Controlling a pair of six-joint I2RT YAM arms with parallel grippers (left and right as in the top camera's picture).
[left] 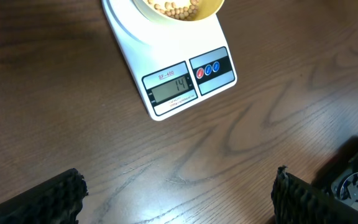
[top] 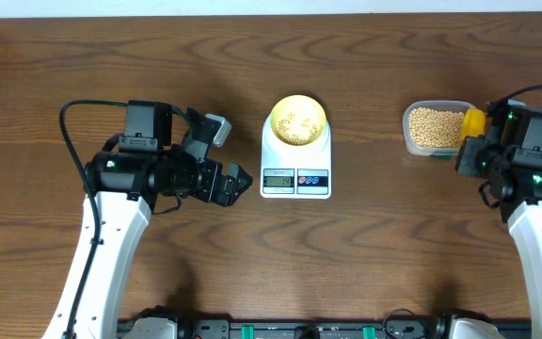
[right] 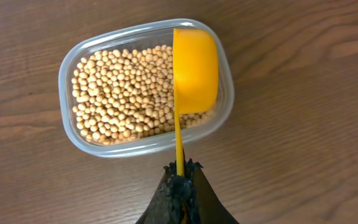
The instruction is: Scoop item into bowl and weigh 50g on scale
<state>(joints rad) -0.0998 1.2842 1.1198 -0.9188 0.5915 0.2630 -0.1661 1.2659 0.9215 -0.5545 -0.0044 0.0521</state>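
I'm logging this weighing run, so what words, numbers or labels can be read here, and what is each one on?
"14": on the digital display of the white kitchen scale, in the left wrist view.
"SF-400": small print just above that display, on the scale's face.
Symbols on the red and blue buttons: too small to read.
In the overhead view the display is too small to read.
Nothing else shows any text.
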